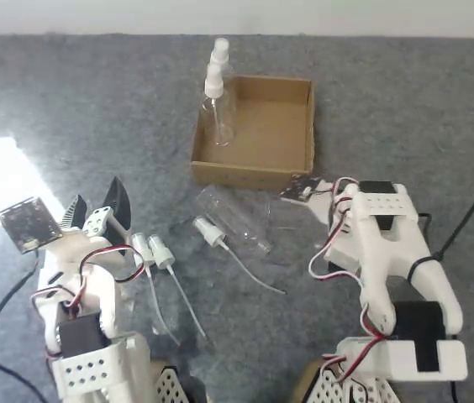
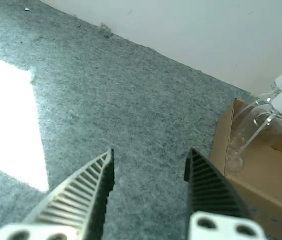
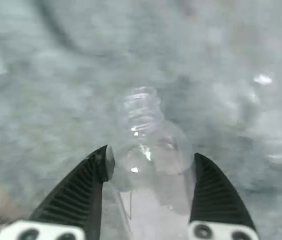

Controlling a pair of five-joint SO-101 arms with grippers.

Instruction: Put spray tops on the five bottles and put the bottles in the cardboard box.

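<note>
The left claw (image 2: 151,160) hung spread with nothing between its ribbed fingers, above the grey felt-covered bench (image 1: 69,101) and well apart from the cardboard box (image 1: 254,174). The right claw (image 3: 151,155) pinched an uncapped bottle (image 3: 148,125) of clear plastic by its shoulders, the threaded neck pointing away from the wrist. Two capped bottles (image 1: 218,113) stood upright and close together in one far corner of the box, on the left arm's side, their white sprayers rising above the rim. In front of the box, clear loose bottles (image 1: 235,220) lay on their sides on the bench. One spray top (image 1: 210,232) lay touching them, its thin tube trailing toward the arms. Two more spray tops (image 1: 153,248) lay side by side just beside the left arm. A few small blue marks on the box's outer wall were too small to read.
</note>
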